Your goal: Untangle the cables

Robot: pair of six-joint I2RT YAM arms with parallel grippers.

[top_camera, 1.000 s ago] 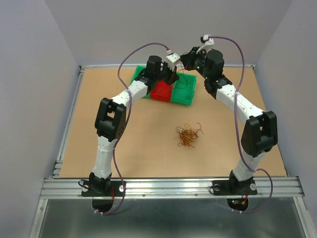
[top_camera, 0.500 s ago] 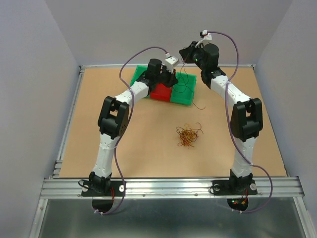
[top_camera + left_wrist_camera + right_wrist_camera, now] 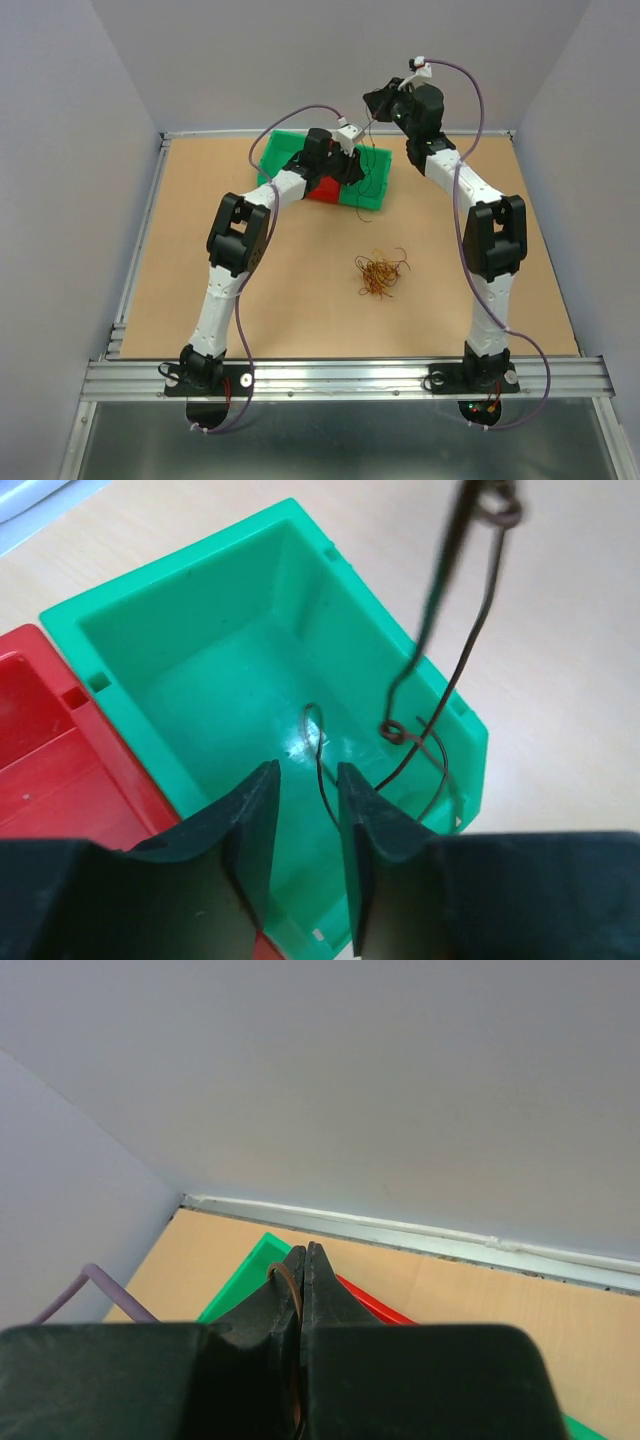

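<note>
A tangle of thin orange, yellow, red and dark cables (image 3: 380,272) lies on the table's middle. My right gripper (image 3: 372,100) is raised above the far bins and is shut on one thin dark cable (image 3: 290,1285). That cable (image 3: 470,650) hangs down into the right green bin (image 3: 250,530), and its lower end hangs out past the bin's front edge. My left gripper (image 3: 305,770) is open just above this bin, and a loop of the cable runs into the narrow gap beside its right finger (image 3: 365,810). In the top view the left gripper (image 3: 350,165) hovers over the bins.
A red bin (image 3: 322,190) stands between two green bins (image 3: 275,150) at the back of the table; it also shows in the left wrist view (image 3: 40,740). The back wall and table rail (image 3: 400,1228) are close behind the right gripper.
The right gripper has moved toward the back wall with the dark cable, whose loose end left the table. The left gripper has come down over the right green bin.
</note>
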